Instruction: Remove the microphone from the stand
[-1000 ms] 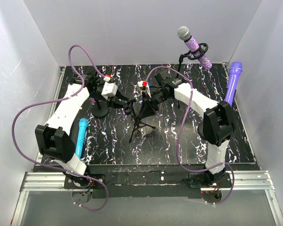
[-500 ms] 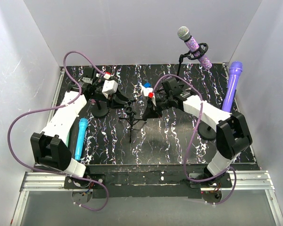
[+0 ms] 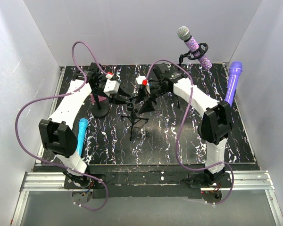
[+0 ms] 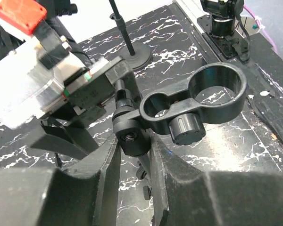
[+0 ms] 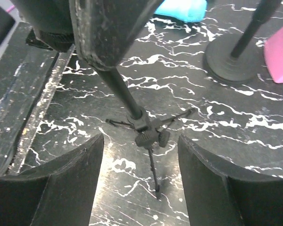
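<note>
Pinching the black tripod stand [image 3: 134, 118] below its two-ring clip [image 4: 198, 100], left fingers [image 4: 108, 181] hold it; right fingers [image 5: 70, 181] spread wide.

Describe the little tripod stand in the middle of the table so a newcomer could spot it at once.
On the black marbled table, look to the middle, between the arms. There stands the tripod stand, thin and black, its top pinched in the left gripper's jaws. Unlike the round-based stands around it, it rests on three thin legs, and its ring-shaped clip is empty.

Black stand [image 4: 198, 101], marbled table [image 3: 170, 141] (white veins)
</note>
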You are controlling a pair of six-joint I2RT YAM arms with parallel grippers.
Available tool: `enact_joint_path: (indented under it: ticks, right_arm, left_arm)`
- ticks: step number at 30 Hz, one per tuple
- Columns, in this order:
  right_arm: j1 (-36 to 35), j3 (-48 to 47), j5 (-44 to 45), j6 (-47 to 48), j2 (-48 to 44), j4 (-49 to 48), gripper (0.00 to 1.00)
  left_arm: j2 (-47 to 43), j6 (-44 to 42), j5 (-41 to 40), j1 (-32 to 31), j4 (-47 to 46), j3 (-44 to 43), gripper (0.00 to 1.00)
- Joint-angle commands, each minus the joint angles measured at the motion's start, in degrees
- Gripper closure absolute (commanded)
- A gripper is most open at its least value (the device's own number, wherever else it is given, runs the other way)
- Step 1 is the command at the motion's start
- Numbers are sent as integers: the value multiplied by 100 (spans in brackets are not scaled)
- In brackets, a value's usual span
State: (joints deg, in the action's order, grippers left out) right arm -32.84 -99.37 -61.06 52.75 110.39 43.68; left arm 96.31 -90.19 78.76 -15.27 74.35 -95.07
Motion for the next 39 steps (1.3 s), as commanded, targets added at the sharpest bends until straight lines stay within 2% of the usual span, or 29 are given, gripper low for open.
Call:
enact_joint_path:
  ticks: [1,10,13,25,30,34,37,39]
  right_arm:
    - [-249,-513,-275,982,237,1545,32]
    - [-276,-214,24,992,203,1284,42]
    - [-302,-144,76,790,202,1003,50]
    - [-249,85,393,588,255,484,50]
    - [-214,-3,323,526,255,501,58]
    - [-214,-100,165,456,264,659,55]
    - [-214,-135,42,402,281,729,60]
    - [-205,-144,-20,307,290,712,58]
  left_arm:
    - [-200,-1125,-221,6,1769,-39,100]
    - [-280,-1115,-230,-3,1645,85,100]
    - [-253,-1115,-265,6,1635,41,100]
    - [-280,-1229,-361,-3,1636,14,100]
    - [-253,-1290,-397,-3,1627,6,100]
    - [-192,-1290,-370,-3,1592,-38,100]
    - [-148,-1273,-388,6,1539,-56,100]
    - [-130,-1290,-370,6,1504,-73,100]
